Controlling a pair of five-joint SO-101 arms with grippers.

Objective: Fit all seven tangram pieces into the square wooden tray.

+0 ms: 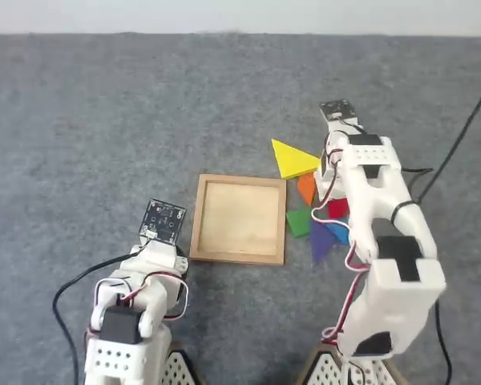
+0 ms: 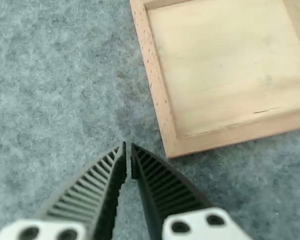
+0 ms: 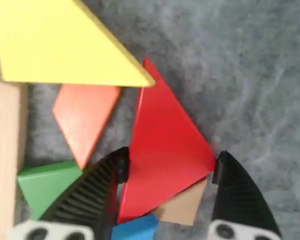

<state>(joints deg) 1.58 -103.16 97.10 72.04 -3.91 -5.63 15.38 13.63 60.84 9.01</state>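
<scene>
The left gripper (image 2: 127, 150), fingers together, hangs over grey carpet (image 2: 50, 75) just beside the near left corner of the square wooden tray (image 2: 155, 85). Right of the tray lie a yellow wooden triangle (image 1: 293, 158), orange parallelogram (image 1: 306, 188), green piece (image 1: 298, 222) and red triangle (image 3: 162, 145). The right gripper (image 3: 170, 160) straddles the red one, fingers apart.

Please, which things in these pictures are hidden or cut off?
High view: the right arm covers most of the red triangle, so seven pieces cannot be counted.
Right wrist view: the tan piece is mostly hidden by the red triangle; the blue piece is cut by the edge.
Left wrist view: the edge cuts off the tray.
</scene>
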